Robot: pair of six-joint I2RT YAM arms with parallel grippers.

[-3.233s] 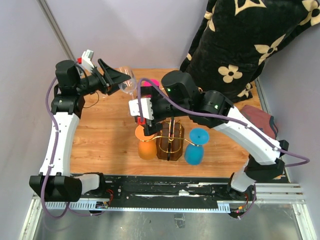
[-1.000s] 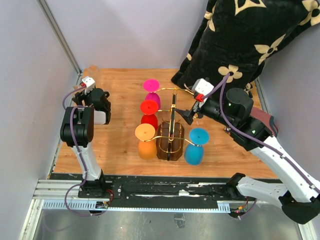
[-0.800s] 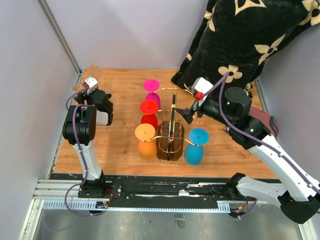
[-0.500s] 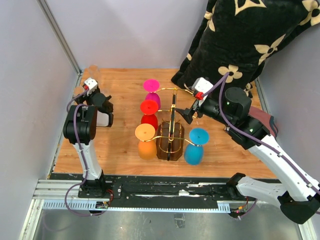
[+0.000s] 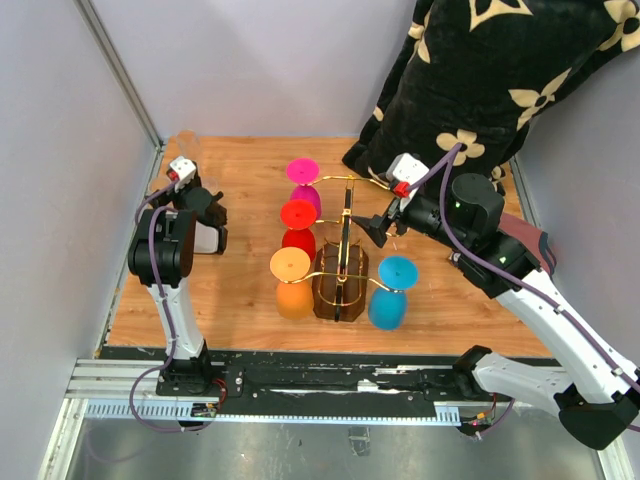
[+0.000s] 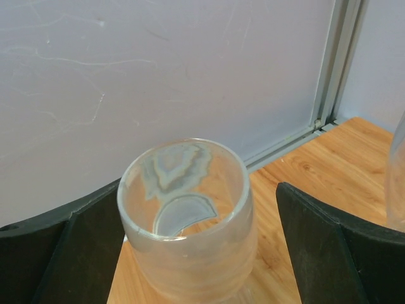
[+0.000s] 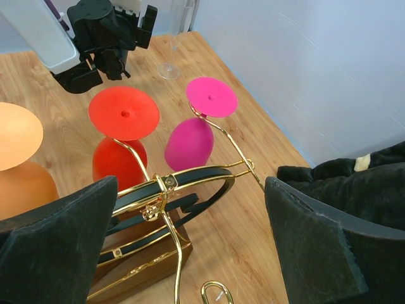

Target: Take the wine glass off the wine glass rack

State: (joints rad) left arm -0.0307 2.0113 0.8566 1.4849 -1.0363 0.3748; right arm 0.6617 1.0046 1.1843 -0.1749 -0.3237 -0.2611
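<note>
The gold wire wine glass rack (image 5: 343, 262) stands on its dark brown base mid-table and also shows in the right wrist view (image 7: 166, 190). Magenta (image 5: 303, 172), red (image 5: 298, 216), orange (image 5: 290, 266) and blue (image 5: 398, 272) wine glasses hang on it upside down. My left gripper (image 5: 172, 188) is at the far left by the wall, open around a clear glass (image 6: 186, 215); the right finger stands apart from it. My right gripper (image 5: 378, 232) is open and empty, just right of the rack's far end, with the fingers (image 7: 329, 247) spread wide.
A second clear wine glass (image 5: 187, 146) stands in the far left corner and also shows at the right edge of the left wrist view (image 6: 398, 177). A black flowered cloth (image 5: 480, 80) fills the far right. The side wall is close behind the left gripper.
About three seconds ago the left gripper held a clear glass up beside the rack; it has since gone to the far left. The right arm swung from over the rack to its right side.
</note>
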